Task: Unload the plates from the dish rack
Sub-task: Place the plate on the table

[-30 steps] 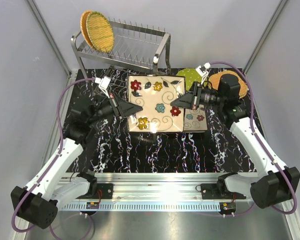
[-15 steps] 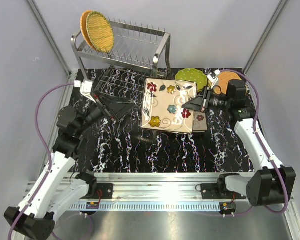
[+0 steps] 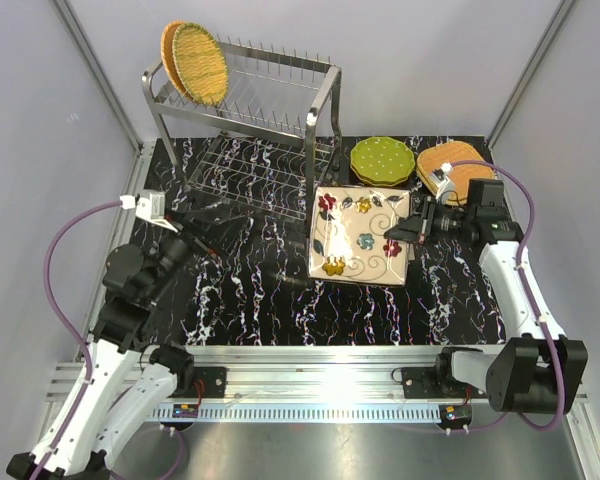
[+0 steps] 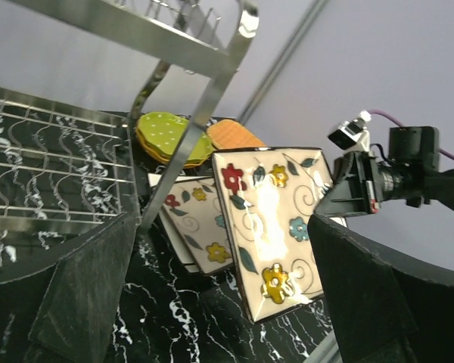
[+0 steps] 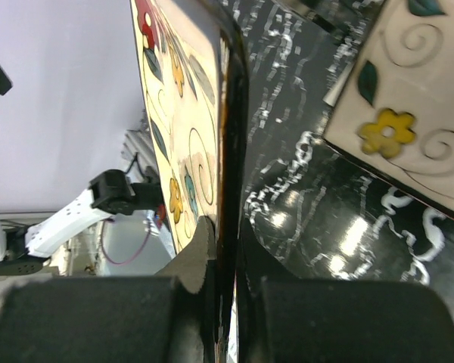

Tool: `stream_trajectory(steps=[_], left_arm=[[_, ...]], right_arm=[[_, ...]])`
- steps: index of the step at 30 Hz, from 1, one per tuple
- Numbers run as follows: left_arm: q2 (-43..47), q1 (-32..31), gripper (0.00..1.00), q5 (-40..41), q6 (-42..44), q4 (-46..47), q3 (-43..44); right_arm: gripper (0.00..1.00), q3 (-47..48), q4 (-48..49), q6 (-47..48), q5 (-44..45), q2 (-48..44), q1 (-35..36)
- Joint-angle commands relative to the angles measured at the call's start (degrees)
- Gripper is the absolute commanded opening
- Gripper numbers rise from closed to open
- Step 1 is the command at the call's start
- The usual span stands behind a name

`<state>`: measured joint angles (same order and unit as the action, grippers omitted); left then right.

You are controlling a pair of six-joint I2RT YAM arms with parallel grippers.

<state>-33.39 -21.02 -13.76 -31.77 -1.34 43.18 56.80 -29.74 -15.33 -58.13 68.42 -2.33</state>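
The steel dish rack (image 3: 323, 92) stands at the back, with two wicker plates (image 3: 194, 62) upright in its top left corner. My right gripper (image 3: 407, 228) is shut on the right rim of a square cream flowered plate (image 3: 358, 236), holding it tilted over a second square plate (image 4: 191, 225) that lies on the table. The right wrist view shows the held plate's rim (image 5: 228, 136) pinched between the fingers of the right gripper (image 5: 228, 302). My left gripper (image 3: 208, 232) is open and empty, well left of the plate. In the left wrist view the left gripper (image 4: 223, 302) faces the held plate (image 4: 276, 227).
A stack of green dotted plates (image 3: 382, 160) and an orange wicker plate (image 3: 458, 170) lie on the black marbled table (image 3: 280, 300) right of the rack. The rack's wire lower shelf (image 3: 250, 172) is bare. Grey walls close in both sides.
My left gripper opened, let go of the square plate and drew back to the left. The right gripper carried the plate rightward, over the other square plate.
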Motion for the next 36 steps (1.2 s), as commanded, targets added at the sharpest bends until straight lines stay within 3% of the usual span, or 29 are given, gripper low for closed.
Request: stream_trajectory(steps=[1,6,14,22,27,36], left_arm=[[2.88,0.19,0.99,5.84,0.4,0.29,-2.3],[6.83,0.19,0.99,8.57,0.57,-1.73,-4.42],[9.21,0.27,0.99,11.3,1.53,-4.28,-5.21],[9.65,0.19,0.99,12.18,1.89,-5.6,-5.39],[10.53,0.27,0.99,13.23,2.06,-6.65,-5.47],[10.71,0.27,0.99,13.67,2.24,-7.01,-5.47]], right_arm=[[0.0,2.09,-2.59,6.08,-6.82,-2.07,-2.24],[0.0,3.23,-8.13,10.76,-6.82,-0.05,-4.87],[0.0,4.72,-9.11,14.36,-3.84,6.01,-6.9],[0.0,13.86,-10.6,16.72,-5.59,19.79,-7.52],[0.0,21.5,-16.66,20.94,-6.65,29.11,-7.78],[0.02,29.85,-21.59,23.86,-7.88,39.4,-8.13]])
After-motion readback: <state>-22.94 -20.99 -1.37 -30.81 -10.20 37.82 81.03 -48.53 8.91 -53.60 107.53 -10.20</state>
